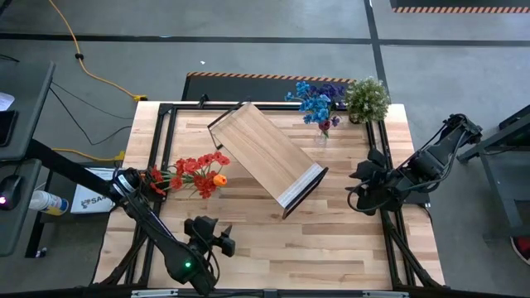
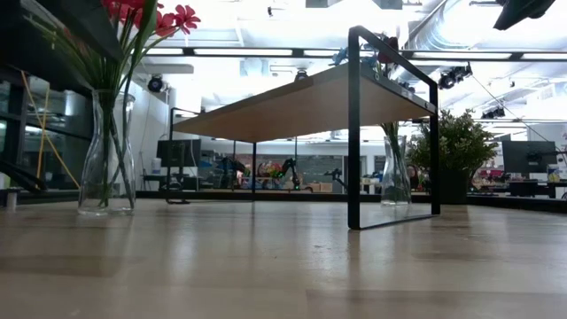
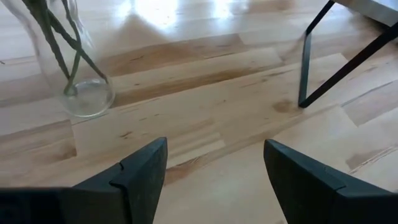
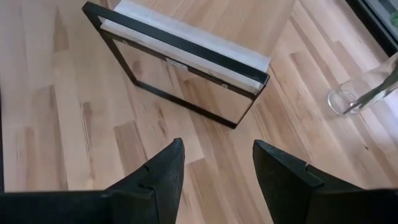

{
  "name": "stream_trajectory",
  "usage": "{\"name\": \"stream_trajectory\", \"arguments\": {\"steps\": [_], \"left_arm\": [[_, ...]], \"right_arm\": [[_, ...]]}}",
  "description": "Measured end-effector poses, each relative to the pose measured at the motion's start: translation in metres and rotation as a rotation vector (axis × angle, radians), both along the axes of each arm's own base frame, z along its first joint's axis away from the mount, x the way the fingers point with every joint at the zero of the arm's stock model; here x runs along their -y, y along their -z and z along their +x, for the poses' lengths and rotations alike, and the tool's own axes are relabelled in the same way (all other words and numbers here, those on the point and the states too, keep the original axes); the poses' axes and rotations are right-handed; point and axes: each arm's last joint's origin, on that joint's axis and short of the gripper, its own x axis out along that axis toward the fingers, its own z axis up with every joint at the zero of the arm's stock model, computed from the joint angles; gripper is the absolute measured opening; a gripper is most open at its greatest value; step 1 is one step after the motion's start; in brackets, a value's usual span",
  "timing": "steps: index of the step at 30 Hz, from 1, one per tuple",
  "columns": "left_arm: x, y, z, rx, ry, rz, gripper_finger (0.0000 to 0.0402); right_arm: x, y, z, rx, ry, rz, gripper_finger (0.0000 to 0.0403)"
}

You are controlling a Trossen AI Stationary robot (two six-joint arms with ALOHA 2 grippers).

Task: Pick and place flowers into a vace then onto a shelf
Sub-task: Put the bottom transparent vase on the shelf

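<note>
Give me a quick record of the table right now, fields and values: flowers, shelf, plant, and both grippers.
red and orange flowers: in a glass vase, table's left side
blue flowers: in a second vase, far edge
shelf: standing on the table, middle, nothing on it
potted plant: far right corner
left gripper: open, empty, over bare wood
right gripper: open, empty, facing the shelf

The table [image 1: 331,240] is pale planked wood, smooth with a soft sheen. On it, the shelf [image 1: 263,149] has a matt light-wood top on a thin black metal frame. Beside the shelf, both vases [image 2: 106,155] are clear, glossy glass. The left gripper [image 3: 214,180] looks matt dark plastic.
</note>
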Motion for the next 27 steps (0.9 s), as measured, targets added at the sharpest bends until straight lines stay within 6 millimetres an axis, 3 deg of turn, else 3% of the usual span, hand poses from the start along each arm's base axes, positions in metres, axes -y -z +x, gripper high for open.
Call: {"name": "stream_trajectory", "arguments": {"steps": [9,17,22,27], "left_arm": [[-0.0003,-0.0004,0.0001,0.01,0.004,0.011,0.0304],[-0.0008,-0.0007,0.0,0.018,-0.002,0.016,0.0391],[-0.001,-0.0011,0.0002,0.029,0.003,0.027,0.038],[-0.002,-0.001,-0.0009,0.004,0.001,0.031,0.0397]], "right_arm": [[0.0,0.0,0.0,0.003,0.013,0.01,0.0181],[0.0,0.0,0.0,0.004,0.014,0.009,0.0181],[0.0,0.0,0.0,0.004,0.014,0.009,0.0181],[0.0,0.0,0.0,0.003,0.011,0.007,0.0181]]}}
